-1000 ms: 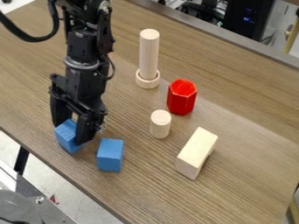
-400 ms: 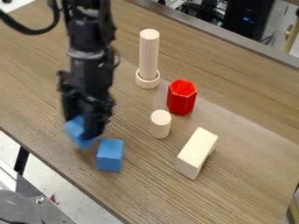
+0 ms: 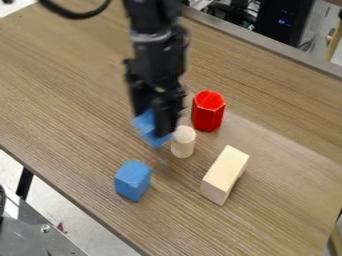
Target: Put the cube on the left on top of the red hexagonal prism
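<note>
My gripper (image 3: 153,126) hangs over the middle of the table, shut on a blue cube (image 3: 148,129), which looks tilted and held above the surface. Right of them stands the upright red hexagonal prism (image 3: 208,112), apart from the held cube. A second blue cube (image 3: 133,180) rests on the table below and a little left of the gripper. Part of the held cube is hidden by the fingers.
A short wooden cylinder (image 3: 183,142) stands just right of the held cube, in front of the prism. A pale wooden block (image 3: 225,175) lies further right. The wooden table (image 3: 73,100) has its near edge at lower left.
The gripper has lifted the left cube and carried it right and up the view, now covering the tall rod and its ring. The other blue cube has shifted slightly right and turned.
</note>
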Tool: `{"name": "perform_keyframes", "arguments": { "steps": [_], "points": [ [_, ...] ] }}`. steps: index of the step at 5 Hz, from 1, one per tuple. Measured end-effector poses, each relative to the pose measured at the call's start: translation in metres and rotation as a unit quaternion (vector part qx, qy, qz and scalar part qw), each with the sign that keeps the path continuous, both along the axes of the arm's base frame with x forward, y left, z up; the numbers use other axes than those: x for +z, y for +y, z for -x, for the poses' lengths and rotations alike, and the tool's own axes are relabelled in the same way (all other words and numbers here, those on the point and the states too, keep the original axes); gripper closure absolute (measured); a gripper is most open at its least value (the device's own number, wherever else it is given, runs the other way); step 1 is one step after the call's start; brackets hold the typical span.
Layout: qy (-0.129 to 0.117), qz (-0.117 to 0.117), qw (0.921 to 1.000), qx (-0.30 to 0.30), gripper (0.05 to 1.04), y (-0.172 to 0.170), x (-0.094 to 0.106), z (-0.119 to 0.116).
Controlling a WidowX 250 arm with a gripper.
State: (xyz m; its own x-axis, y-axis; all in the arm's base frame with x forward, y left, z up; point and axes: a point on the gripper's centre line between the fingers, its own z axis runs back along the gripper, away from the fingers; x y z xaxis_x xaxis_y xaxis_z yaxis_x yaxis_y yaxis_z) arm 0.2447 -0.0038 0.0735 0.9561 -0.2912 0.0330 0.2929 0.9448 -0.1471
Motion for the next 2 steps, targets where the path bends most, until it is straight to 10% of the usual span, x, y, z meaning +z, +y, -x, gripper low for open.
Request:
{"name": "perform_keyframes", "arguments": {
  "steps": [2],
  "points": [
    [-0.049,0.004,0.9986,-0.021,0.521,-0.019,0.017,-0.048]
  ]
}}
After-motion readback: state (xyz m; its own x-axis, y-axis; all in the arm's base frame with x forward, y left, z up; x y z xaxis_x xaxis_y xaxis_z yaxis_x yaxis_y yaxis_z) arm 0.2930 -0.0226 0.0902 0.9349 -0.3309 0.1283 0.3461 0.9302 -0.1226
